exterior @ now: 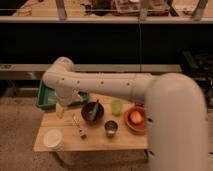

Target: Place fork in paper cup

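A wooden desk (125,141) holds a wide white paper cup (53,139) at its front left corner. A slim silver fork (76,120) lies flat just left of a dark bowl (93,112). The robot's tool (62,109) hangs with fingers spread above the desk's left end, beside a green tray (46,101), holding nothing.

Wooden table (95,143) bears green tray (44,101), dark bowl (85,115), paper cup (53,138)
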{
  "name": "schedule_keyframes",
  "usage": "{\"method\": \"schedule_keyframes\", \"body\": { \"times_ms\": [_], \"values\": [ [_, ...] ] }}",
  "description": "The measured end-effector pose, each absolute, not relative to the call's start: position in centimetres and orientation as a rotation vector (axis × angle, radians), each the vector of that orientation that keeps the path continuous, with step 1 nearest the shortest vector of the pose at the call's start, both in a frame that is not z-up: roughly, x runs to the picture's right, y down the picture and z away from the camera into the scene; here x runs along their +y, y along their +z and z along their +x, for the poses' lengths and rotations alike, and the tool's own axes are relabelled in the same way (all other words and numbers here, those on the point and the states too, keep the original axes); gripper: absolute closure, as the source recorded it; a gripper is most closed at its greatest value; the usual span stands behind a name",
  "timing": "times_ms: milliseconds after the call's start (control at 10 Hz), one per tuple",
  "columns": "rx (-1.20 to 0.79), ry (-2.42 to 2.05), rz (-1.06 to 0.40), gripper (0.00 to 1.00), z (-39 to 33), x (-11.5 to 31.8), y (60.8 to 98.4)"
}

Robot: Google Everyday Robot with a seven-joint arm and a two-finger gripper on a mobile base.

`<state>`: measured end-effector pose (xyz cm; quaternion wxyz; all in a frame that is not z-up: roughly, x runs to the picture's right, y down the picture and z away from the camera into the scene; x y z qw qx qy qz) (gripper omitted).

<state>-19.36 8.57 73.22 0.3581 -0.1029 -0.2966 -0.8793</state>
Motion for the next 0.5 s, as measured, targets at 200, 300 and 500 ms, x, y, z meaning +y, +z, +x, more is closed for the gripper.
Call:
{"method": "schedule_keyframes", "body": {
  "times_ms": [200,300,500],
  "values": [
    [-0.798,-2.252,-0.291,0.22,-20.3,9.1,74.6],
    [-0.828,-2.229,-0.294,0.22,-20.3,9.7,75.7],
    [-0.882,-2.165,-0.266,0.22,-21.0,11.9,78.5]
  ]
}}
